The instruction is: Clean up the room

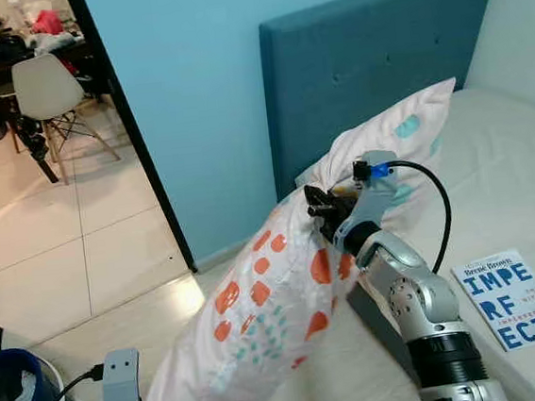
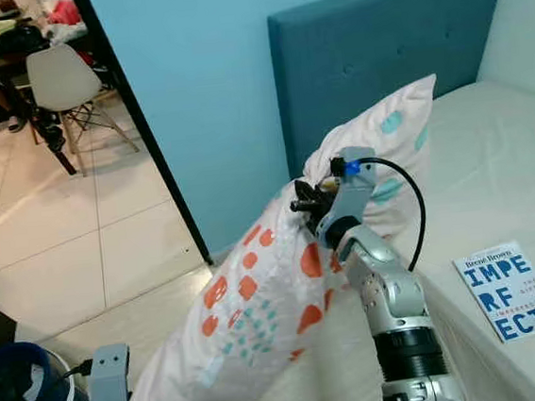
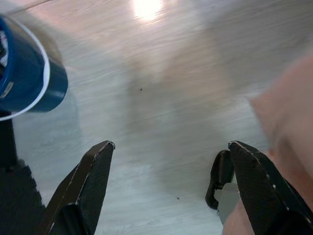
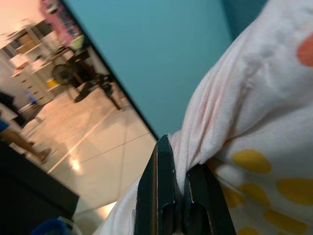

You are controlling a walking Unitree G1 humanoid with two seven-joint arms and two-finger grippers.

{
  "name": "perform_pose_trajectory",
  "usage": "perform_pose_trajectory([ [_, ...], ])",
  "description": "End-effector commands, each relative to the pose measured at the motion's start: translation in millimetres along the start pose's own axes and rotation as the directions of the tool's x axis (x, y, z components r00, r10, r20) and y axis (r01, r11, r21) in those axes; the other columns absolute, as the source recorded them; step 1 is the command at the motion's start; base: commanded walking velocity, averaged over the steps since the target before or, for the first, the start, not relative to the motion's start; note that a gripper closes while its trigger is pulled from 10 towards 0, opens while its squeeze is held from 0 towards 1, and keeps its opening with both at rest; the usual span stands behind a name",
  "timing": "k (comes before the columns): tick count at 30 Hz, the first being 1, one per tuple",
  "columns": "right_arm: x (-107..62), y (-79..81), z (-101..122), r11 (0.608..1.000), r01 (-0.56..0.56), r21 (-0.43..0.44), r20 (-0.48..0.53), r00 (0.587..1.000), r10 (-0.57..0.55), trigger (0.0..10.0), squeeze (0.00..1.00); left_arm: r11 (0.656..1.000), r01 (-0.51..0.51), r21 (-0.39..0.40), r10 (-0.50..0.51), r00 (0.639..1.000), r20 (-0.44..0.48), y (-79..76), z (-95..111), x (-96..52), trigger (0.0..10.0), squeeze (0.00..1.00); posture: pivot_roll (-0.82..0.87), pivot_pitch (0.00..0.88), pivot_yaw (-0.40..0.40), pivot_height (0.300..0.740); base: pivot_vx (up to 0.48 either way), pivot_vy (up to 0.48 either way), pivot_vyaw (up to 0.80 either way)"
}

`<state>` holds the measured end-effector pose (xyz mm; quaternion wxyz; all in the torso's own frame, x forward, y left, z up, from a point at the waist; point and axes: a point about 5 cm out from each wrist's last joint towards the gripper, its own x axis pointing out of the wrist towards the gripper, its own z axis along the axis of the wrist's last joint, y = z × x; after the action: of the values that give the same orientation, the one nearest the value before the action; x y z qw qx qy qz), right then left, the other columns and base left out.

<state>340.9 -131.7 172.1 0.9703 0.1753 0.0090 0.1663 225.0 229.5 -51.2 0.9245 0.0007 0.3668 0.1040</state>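
— Pillow (image 1: pixel 286 293) first: where is it?

— Off the mattress, held up over the left edge of the bed (image 1: pixel 520 167). It is white with orange and teal spots. Its upper end is up in the air in front of the teal headboard (image 1: pixel 377 57) near the bed's top left corner; its lower end hangs down past the bed's side toward the pale floor (image 1: pixel 129 332).

— What has hold of it?

— The right gripper (image 1: pixel 320 207). Its two black fingers (image 4: pixel 159 196) are pressed together on a bunched fold of the pillow's cover, about halfway along the pillow. The right wrist view shows the cloth pinched tight between them.

— And the other arm?

— The left gripper (image 3: pixel 166 161) hangs low beside the bed, fingers spread wide with nothing between them, pointing at the floor. A blue bin (image 1: pixel 17 400) with a white liner stands on the floor just to its left, apart from it.

— Anything else on the bed?

— A book (image 1: pixel 515 305) with a white and blue cover lies flat on the sheet, near the bed's lower right, well apart from the pillow.

— Beyond the bedroom?

— Through the doorway at the upper left, a white chair (image 1: pixel 49 94) stands on a tiled floor by a cluttered table.
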Motion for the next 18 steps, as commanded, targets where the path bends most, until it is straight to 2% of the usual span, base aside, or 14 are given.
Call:
perform_pose_trajectory([
  [1, 5.7, 12.5, 21.3, 0.999, -0.047, -0.023, 0.112, 0.993, 0.049, 10.0, 0.0, 1.0, 0.006, 0.015, -0.006, 1.0, -0.02, -0.9, -5.0, -0.9, 10.0, 0.0, -0.06, 0.055, 0.048, 0.74, 0.334, 0.0, 0.0],
  [7, 6.7, 15.9, 21.5, 0.998, -0.057, -0.014, 0.117, 0.991, 0.059, 10.0, 0.0, 1.0, 0.01, 0.022, -0.01, 1.0, -0.019, -2.5, -4.0, -0.6, 10.0, 0.0, -0.06, 0.054, 0.048, 0.74, 0.346, 0.0, 0.0],
  [18, 6.4, 16.7, 23.8, 0.997, -0.074, -0.01, 0.127, 0.989, 0.074, 10.0, 0.0, 1.0, 0.012, 0.029, -0.011, 1.0, -0.02, -3.3, -3.9, -0.5, 10.0, 0.0, -0.06, 0.053, 0.049, 0.74, 0.48, 0.0, 0.0],
])
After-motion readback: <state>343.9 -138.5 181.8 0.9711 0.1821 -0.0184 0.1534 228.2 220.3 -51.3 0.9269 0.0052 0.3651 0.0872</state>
